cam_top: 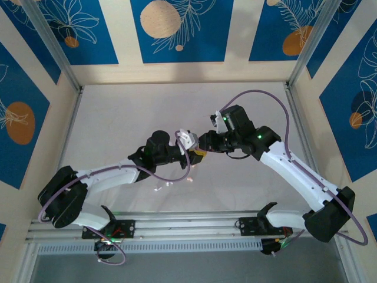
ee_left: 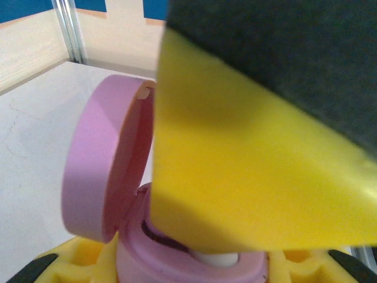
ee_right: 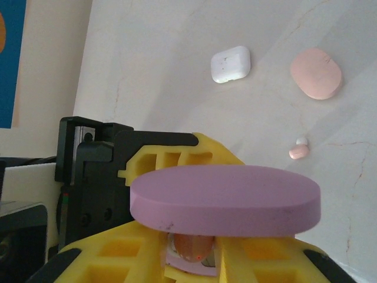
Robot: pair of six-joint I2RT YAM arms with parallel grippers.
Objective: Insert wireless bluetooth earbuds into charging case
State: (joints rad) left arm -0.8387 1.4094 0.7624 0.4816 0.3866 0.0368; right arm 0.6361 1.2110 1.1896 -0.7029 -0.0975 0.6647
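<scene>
Purple case (ee_left: 94,171), lid standing open, is sitting clamped between the left gripper's (ee_left: 188,268) yellow pads (ee_left: 76,254). Right gripper's (ee_right: 191,262) fingers (ee_right: 112,253) are reaching into that case's well with a small glossy earbud (ee_right: 188,249) between them; cannot tell whether they are gripping it.

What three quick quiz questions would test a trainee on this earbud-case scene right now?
1. True or false: the purple case has its lid open.
2. Lying on the table near the white case is: A pink case, B green case, C black case.
3. Fill in: the purple case sits between the yellow fingers of the ___ gripper.
Key: 1 true; 2 A; 3 left gripper.
</scene>
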